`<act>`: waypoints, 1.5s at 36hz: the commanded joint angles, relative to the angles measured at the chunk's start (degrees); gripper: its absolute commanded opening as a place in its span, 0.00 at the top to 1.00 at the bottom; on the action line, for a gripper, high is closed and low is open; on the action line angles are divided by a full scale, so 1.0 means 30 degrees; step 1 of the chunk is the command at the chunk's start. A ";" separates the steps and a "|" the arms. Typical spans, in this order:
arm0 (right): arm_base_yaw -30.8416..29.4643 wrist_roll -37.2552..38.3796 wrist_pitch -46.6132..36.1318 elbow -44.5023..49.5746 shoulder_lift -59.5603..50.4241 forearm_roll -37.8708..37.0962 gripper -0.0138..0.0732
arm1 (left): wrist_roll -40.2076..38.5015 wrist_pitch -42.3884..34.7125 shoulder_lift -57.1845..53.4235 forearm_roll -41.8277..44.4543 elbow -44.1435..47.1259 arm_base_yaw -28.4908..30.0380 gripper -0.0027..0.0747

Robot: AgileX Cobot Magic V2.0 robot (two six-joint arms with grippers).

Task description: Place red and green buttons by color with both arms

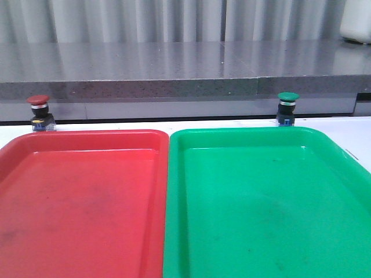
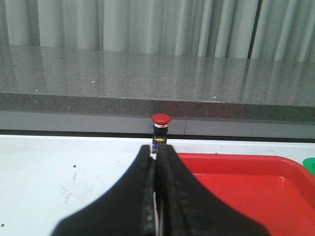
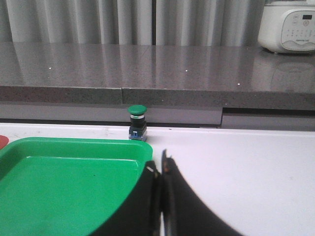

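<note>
The red button [image 1: 39, 112] stands upright on the white table behind the far left corner of the red tray [image 1: 81, 197]. It also shows in the left wrist view [image 2: 160, 130], straight beyond my left gripper [image 2: 156, 150], which is shut and empty. The green button [image 1: 287, 108] stands upright behind the far edge of the green tray [image 1: 266, 202]. In the right wrist view the green button [image 3: 137, 122] stands beyond the tray's far corner, ahead of my right gripper [image 3: 160, 166], which is shut and empty. Neither gripper shows in the front view.
The two trays lie side by side, red on the left and green on the right. A grey stone ledge [image 1: 174, 69] runs along the back of the table close behind both buttons. A white appliance [image 3: 288, 27] stands on the ledge at the far right.
</note>
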 commanded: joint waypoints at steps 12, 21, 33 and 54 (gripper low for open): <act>-0.0124 0.0031 -0.1700 -0.0115 -0.0343 -0.0181 0.92 | -0.0039 -0.1659 -0.0318 -0.0157 0.0465 0.0016 0.99; -0.0124 0.0031 -0.2684 -0.0115 -0.0343 -0.0181 0.92 | -0.0039 -0.2600 -0.0318 -0.0157 0.0431 0.0016 0.99; -0.0124 -0.0892 0.3301 -0.7042 0.1256 -0.0201 0.92 | 0.0216 0.2119 0.1339 -0.0738 -0.7297 0.0016 0.99; -0.0124 -0.1454 0.7804 -1.1292 1.0564 -0.0183 0.91 | 0.0463 0.6880 0.9313 -0.0738 -1.1725 0.0016 0.99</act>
